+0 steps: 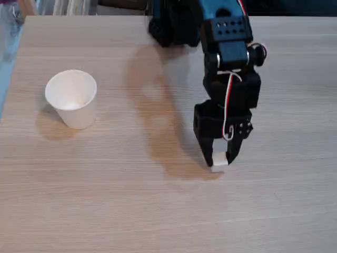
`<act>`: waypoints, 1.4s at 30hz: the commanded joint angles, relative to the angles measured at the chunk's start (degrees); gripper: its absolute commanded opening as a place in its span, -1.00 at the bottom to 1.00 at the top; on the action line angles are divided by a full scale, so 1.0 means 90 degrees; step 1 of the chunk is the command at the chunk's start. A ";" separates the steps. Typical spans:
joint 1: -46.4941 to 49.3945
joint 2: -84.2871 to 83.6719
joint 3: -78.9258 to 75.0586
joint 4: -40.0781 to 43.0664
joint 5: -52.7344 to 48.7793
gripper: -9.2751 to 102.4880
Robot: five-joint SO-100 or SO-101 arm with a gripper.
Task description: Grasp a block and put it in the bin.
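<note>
In the fixed view, a pale wood-grain bench [105,211] carries two things and a black and blue robot arm [229,63]. The arm comes in from the 12 o'clock edge of the picture and reaches down toward the 5 o'clock side of the centre. A red and white cable [227,100] runs down its front.

The black two-finger gripper [219,158] points down at the bench, and its jaws are closed around the small white cube block [219,159], one finger on each side. The block sits at or just above the bench surface; whether it touches the wood cannot be told. A soft shadow lies on the bench at the 9 o'clock side of the gripper and stretches up toward 11 o'clock.

The white paper cup bin [72,100], with a round rim and tapered base, stands upright with its mouth open, well apart from the gripper at about 10 o'clock from it. Bare bench lies between the cup and the gripper, and more bare surface spreads across the whole 6 o'clock part of the picture and at the 3 o'clock side.

The bench's far edge runs along 12 o'clock, just behind the arm's base. Its left edge slants at the 9 to 11 o'clock corner, near the cup, where a blurred blue strip [8,58] shows beyond it.
</note>
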 commanded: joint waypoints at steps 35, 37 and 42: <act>0.4072 0.4326 0.2227 -0.0303 -0.0908 -0.81; 0.4336 0.4326 0.2246 -0.0312 -0.0918 -0.81; 0.4902 0.4326 0.2305 -0.0361 -0.0889 -0.81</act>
